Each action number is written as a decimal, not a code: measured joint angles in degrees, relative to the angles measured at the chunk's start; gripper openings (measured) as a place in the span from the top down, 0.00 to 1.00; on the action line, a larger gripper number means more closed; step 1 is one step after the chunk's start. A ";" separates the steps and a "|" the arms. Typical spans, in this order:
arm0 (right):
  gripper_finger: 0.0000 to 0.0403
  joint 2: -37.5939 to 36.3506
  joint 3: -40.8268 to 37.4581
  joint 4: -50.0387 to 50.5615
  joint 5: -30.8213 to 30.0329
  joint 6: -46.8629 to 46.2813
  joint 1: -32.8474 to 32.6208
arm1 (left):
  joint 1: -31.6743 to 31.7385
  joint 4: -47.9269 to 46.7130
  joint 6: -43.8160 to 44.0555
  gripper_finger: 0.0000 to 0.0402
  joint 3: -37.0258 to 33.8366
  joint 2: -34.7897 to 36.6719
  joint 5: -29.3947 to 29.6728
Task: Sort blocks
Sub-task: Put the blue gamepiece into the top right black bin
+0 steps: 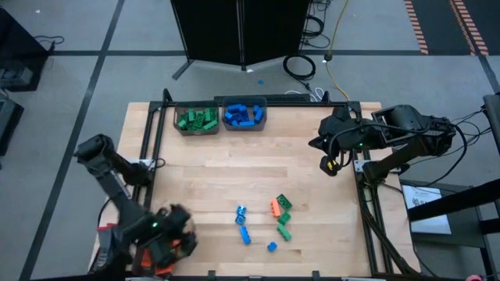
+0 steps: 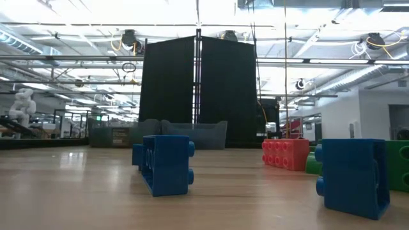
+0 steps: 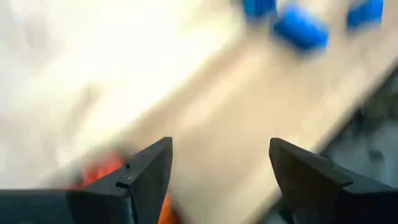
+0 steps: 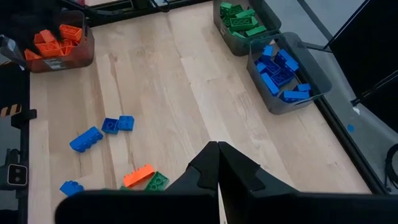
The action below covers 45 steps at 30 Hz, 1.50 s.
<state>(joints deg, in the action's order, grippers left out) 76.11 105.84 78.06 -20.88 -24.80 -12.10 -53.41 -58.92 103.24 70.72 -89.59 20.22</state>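
Observation:
Loose blocks lie on the table's near middle: blue ones (image 1: 241, 212) (image 1: 245, 232) (image 1: 272, 247), an orange one (image 1: 276, 208) and green ones (image 1: 283, 201) (image 1: 284, 232). The low view shows blue blocks (image 2: 165, 163) (image 2: 351, 176) and an orange one (image 2: 285, 153) up close. My left gripper (image 1: 168, 234) (image 3: 219, 146) is open at the near left corner, above the orange-filled bin (image 4: 59, 40), whose orange blocks (image 3: 106, 171) blur below its fingers. My right gripper (image 1: 328, 165) (image 4: 217, 146) is shut and hovers at the table's right side.
Two translucent bins stand at the far edge, one with green blocks (image 1: 197, 119) (image 4: 245, 22) and one with blue blocks (image 1: 244, 115) (image 4: 283, 71). A black frame rail (image 1: 152, 140) borders the table. Bare wood lies between the far bins and the loose blocks.

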 joint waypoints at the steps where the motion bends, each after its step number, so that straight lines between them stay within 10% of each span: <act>1: 1.00 0.00 0.00 0.00 0.00 0.00 0.00 | 2.07 -0.14 -2.57 0.33 0.00 -0.17 2.15; 12: 1.00 -0.01 0.01 0.14 0.25 0.00 -0.02 | 20.17 17.77 -39.31 0.36 0.00 -5.31 12.88; 21: 1.00 0.00 0.00 1.64 0.26 0.02 0.00 | 20.36 45.11 -86.39 0.36 0.07 -14.19 -4.26; 45: 1.00 0.00 0.00 1.55 1.75 0.00 -0.01 | 29.02 43.63 -112.55 0.37 0.07 -21.50 -19.41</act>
<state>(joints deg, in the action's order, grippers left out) 76.11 105.85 79.61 -19.14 -24.80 -12.11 -24.39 -15.29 -9.31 70.78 -111.09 0.81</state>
